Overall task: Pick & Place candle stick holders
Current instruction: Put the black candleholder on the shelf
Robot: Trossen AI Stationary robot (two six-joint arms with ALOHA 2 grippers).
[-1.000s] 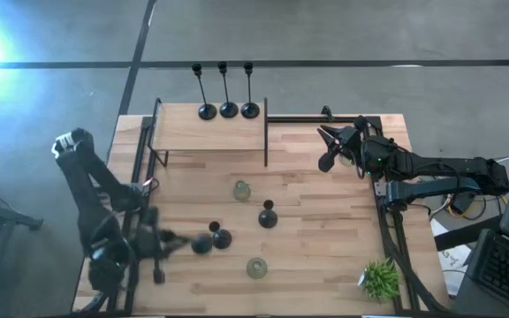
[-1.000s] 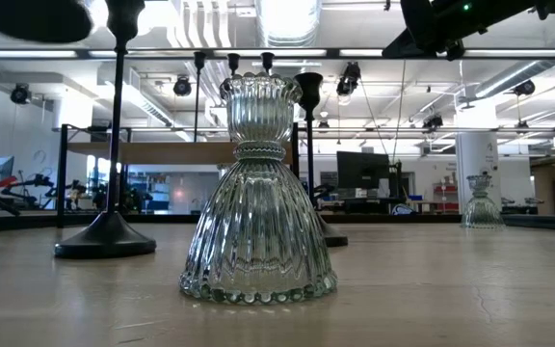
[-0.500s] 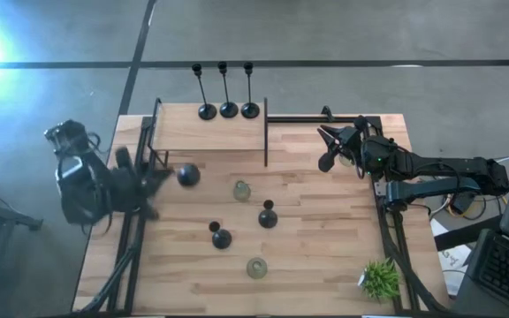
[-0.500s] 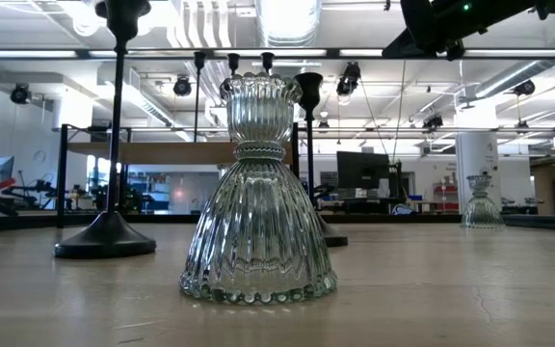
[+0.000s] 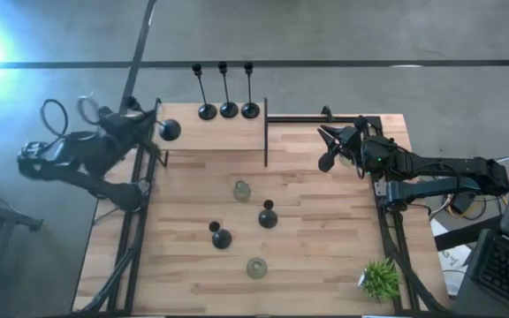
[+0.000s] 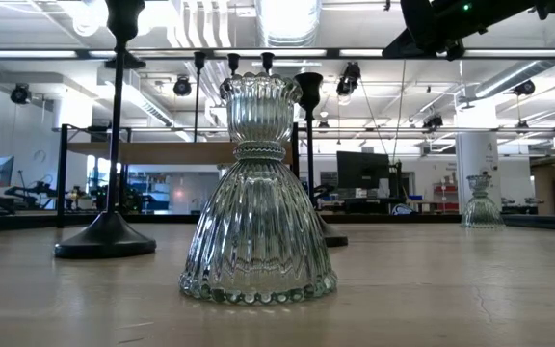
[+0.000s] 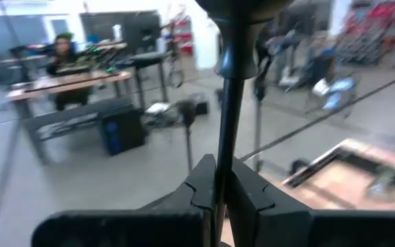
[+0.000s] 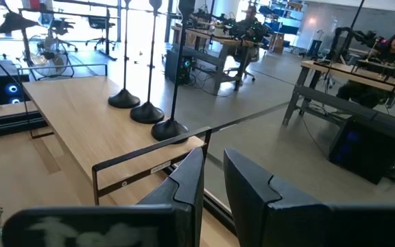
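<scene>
High view: left gripper clamps black candle stick holder above shelf's left edge; right gripper idle, fingers parted.

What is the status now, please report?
Left gripper shut on black candle stick holder, carried near raised shelf. Right gripper open, waiting at table's right. Nothing in the way.

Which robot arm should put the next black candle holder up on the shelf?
Probably the left: its gripper is shut on a black candle holder right by the shelf. The right gripper hangs open and empty.
</scene>
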